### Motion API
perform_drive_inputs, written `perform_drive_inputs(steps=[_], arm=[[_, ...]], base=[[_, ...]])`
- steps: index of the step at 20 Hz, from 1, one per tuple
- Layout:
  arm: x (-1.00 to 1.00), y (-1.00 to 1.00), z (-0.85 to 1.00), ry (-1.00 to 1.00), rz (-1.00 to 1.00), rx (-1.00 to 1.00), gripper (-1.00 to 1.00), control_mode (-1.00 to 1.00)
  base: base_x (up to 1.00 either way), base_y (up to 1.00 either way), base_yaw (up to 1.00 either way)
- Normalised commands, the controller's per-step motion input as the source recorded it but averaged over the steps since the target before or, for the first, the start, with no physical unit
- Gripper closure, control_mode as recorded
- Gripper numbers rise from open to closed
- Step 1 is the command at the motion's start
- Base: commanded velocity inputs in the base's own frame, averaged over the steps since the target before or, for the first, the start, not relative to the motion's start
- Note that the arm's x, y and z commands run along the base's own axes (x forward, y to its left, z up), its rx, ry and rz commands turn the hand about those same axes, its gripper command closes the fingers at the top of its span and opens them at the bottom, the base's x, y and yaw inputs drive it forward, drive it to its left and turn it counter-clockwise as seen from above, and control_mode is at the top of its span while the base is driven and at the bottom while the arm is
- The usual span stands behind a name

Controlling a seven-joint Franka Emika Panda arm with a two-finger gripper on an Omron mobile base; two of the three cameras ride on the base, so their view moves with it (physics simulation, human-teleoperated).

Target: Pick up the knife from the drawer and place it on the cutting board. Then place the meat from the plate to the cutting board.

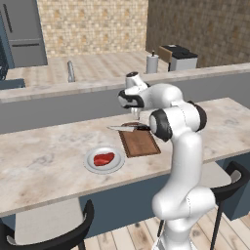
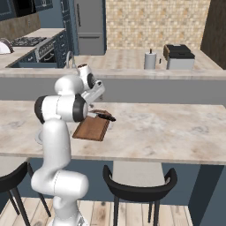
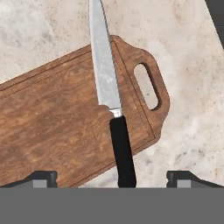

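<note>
The arm folds forward at its elbow, wrist bent down; the gripper (image 3: 112, 179) hangs with jaws spread wide, holding nothing.

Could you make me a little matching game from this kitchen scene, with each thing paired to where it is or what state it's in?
Things:
1. knife
2. meat
3. cutting board
4. claw

Places or states:
A. on the round plate
B. open, above the knife's black handle
C. lying across the board's handle end, both tips overhanging
D. flat on the marble counter, beside the plate

Pairs: 1-C, 2-A, 3-D, 4-B
</note>
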Motion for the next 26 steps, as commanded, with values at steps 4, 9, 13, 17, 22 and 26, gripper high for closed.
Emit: perform_drive_inputs(steps=[4,9,13,17,22,26], arm=[[-0.54,0.57,0.33,-0.11,0.03,-0.06,-1.00,-1.00],[-0.59,0.66,0.15,-0.05,0.06,-0.04,-1.00,-1.00],[-0.53,0.64,0.01,-0.01,0.07,-0.01,-1.00,-1.00],[-0.46,0.52,0.00,0.00,0.08,0.00,-1.00,-1.00],[-0.23,0.21,-0.02,0.01,0.07,0.00,-1.00,-1.00],[0.00,0.00,-0.12,0.07,0.00,0.01,-1.00,-1.00]], base=[[0.00,0.00,0.00],[0.00,0.00,0.00],[0.00,0.00,0.00],[0.00,0.00,0.00],[0.00,0.00,0.00],[0.00,0.00,0.00]])
